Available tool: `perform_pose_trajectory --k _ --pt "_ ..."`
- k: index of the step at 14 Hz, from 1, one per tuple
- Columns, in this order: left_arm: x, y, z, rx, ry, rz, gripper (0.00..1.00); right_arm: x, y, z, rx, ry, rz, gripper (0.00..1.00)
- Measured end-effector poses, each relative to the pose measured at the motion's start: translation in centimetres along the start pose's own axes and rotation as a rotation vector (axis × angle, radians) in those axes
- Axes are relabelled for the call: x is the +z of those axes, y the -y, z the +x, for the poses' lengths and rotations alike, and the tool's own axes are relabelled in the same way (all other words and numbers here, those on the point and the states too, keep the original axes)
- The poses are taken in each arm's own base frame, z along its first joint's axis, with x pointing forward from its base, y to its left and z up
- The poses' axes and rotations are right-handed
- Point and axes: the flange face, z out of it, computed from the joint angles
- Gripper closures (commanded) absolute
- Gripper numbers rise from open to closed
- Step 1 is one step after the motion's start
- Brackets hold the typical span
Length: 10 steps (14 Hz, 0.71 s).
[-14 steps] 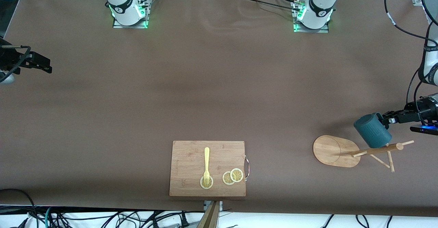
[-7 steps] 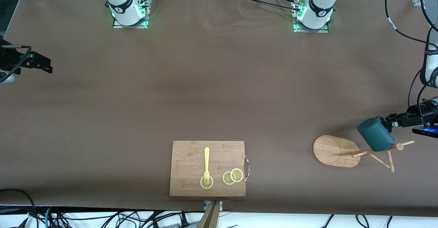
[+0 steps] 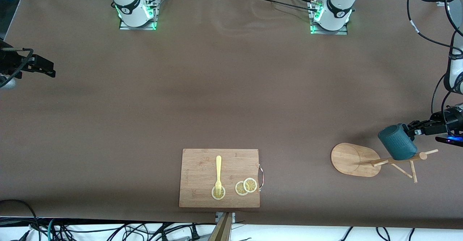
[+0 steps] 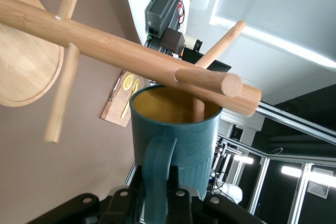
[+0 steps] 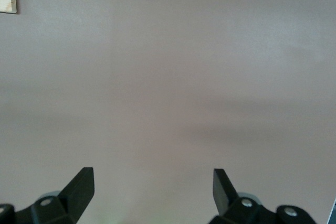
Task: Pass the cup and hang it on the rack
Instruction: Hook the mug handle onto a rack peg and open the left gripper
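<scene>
My left gripper is shut on the handle of the dark teal cup and holds it at the top of the wooden rack, at the left arm's end of the table. In the left wrist view the black fingers of the left gripper clamp the handle. The cup shows its yellowish inside, and a thin peg of the rack's pole reaches into its mouth. My right gripper waits open and empty over bare table at the right arm's end.
A wooden cutting board lies near the table's front edge at mid-table, with a yellow fork and lemon slices on it. Brown cloth covers the table. Cables hang beside the left arm.
Over the last second my left gripper has lowered the cup onto the top of the rack; in the last half second it has barely moved. The right arm is still.
</scene>
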Motion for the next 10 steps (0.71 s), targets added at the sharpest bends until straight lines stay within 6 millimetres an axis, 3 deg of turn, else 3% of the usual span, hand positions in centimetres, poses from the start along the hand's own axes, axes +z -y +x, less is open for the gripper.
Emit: perform_pose_trajectory --k 2,3,4,10 --pt "-0.1 0.1 0.2 0.001 0.001 0.000 0.69 0.0 0.0 0.0 0.000 0.000 0.000 0.00" --pt "-0.2 0.1 0.3 0.002 -0.002 0.000 0.12 0.0 0.0 0.0 0.000 0.000 0.000 0.00" --pt "-0.4 0.1 0.4 0.004 -0.009 -0.005 0.00 0.0 0.0 0.0 0.000 0.000 0.000 0.00" --pt "-1.2 0.1 0.5 0.035 -0.019 0.005 0.00 0.0 0.0 0.0 -0.001 0.000 0.000 0.00"
